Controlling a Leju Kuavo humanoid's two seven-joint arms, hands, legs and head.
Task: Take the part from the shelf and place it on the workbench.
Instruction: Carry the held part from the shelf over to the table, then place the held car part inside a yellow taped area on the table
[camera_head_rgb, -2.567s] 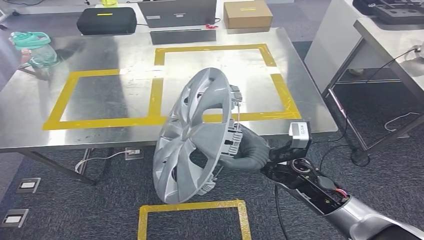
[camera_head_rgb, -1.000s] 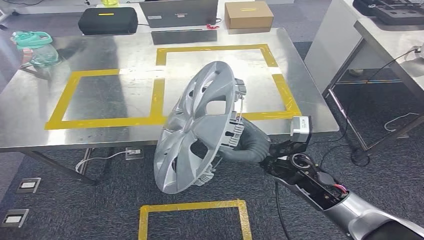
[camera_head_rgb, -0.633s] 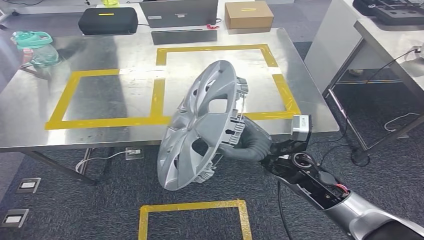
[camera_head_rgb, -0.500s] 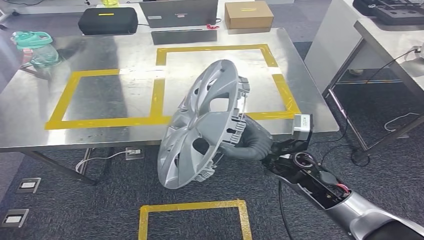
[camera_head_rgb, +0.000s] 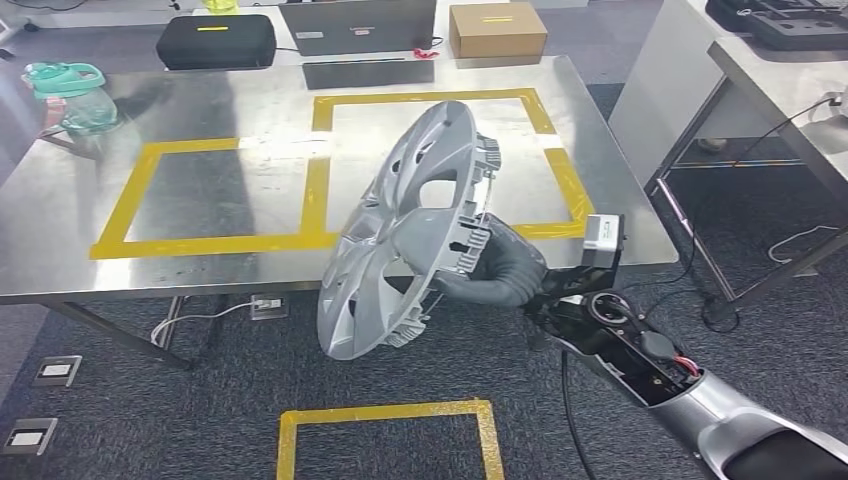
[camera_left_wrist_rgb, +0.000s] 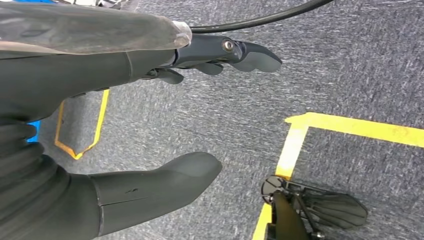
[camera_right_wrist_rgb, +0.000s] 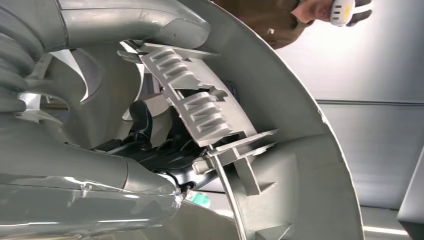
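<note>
The part is a silver wheel cover (camera_head_rgb: 410, 225) with curved spokes and clips along its rim. My right hand (camera_head_rgb: 495, 268) grips it by the rim from behind and holds it tilted on edge, its top over the front edge of the steel workbench (camera_head_rgb: 200, 190), its bottom over the carpet. In the right wrist view my dark fingers (camera_right_wrist_rgb: 150, 145) reach through the ribbed inner side of the cover (camera_right_wrist_rgb: 300, 165). My left hand (camera_left_wrist_rgb: 150, 100) hangs over the carpet with thumb and fingers apart and nothing in it.
Yellow tape marks two rectangles (camera_head_rgb: 330, 180) on the bench. At its back stand a black case (camera_head_rgb: 213, 40), a laptop (camera_head_rgb: 357, 28) and a cardboard box (camera_head_rgb: 496, 28); a teal bottle (camera_head_rgb: 68, 92) sits at the far left. Another table (camera_head_rgb: 790, 80) stands to the right. A yellow square (camera_head_rgb: 385, 440) marks the floor.
My right hand has raised the wheel cover and carried it forward, so its top now reaches farther over the bench's front edge. The cover stands a little more upright.
</note>
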